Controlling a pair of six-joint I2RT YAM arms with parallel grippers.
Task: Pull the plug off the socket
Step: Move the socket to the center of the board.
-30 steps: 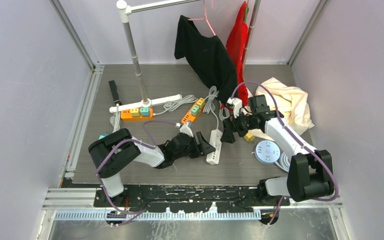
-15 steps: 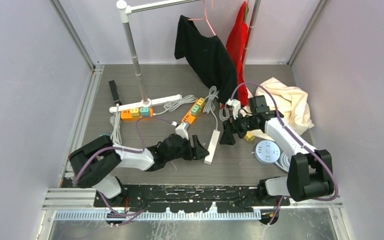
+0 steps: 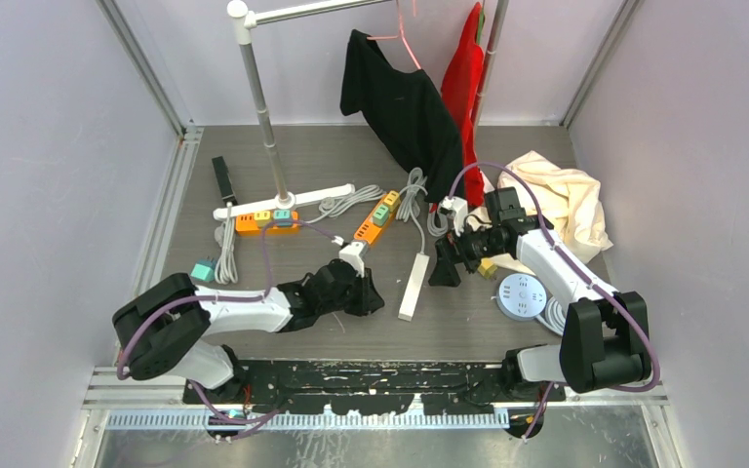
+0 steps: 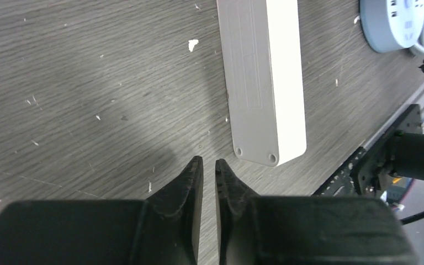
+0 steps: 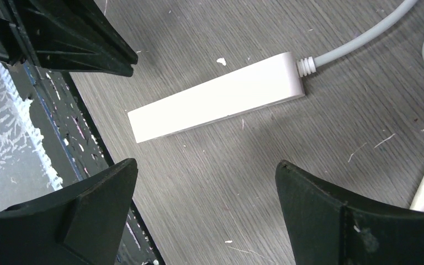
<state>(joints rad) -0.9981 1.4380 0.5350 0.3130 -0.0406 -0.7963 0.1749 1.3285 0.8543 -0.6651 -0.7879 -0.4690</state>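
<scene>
**Entry: white socket strip on bench, both jaws empty**

Item 1. A white socket strip (image 3: pixel 413 285) was recorded lying on its narrow side on the grey wood-grain bench (image 3: pixel 283 156), between the two arms. In the left wrist view its underside (image 4: pixel 262 77), marked by two screw holes at the near end, was turned sideways toward the left arm. The socket face was hidden, so it could not be told whether a plug was seated in it. A grey cable (image 5: pixel 353 41) was seen leaving its far end.

Item 2. The left arm (image 3: pixel 244 310) was stretched low across the bench. The left jaws were found almost closed, with only a narrow slit between them and nothing gripped. Their tips were placed just beside the strip's near end, apart from it.

Item 3. The right arm (image 3: pixel 556 258) was reached in from the right. The right jaws were spread wide and empty, and were held above the bench just beside the strip.

Item 4. Also listed:
- a round blue-grey socket hub (image 3: pixel 523 295)
- two orange socket strips (image 3: pixel 266 221) (image 3: pixel 377 214)
- a long white strip (image 3: pixel 283 202)
- a cream cloth (image 3: pixel 566 200)
- a black garment (image 3: pixel 405 107) and a red garment (image 3: pixel 463 78), both hung at the back
</scene>
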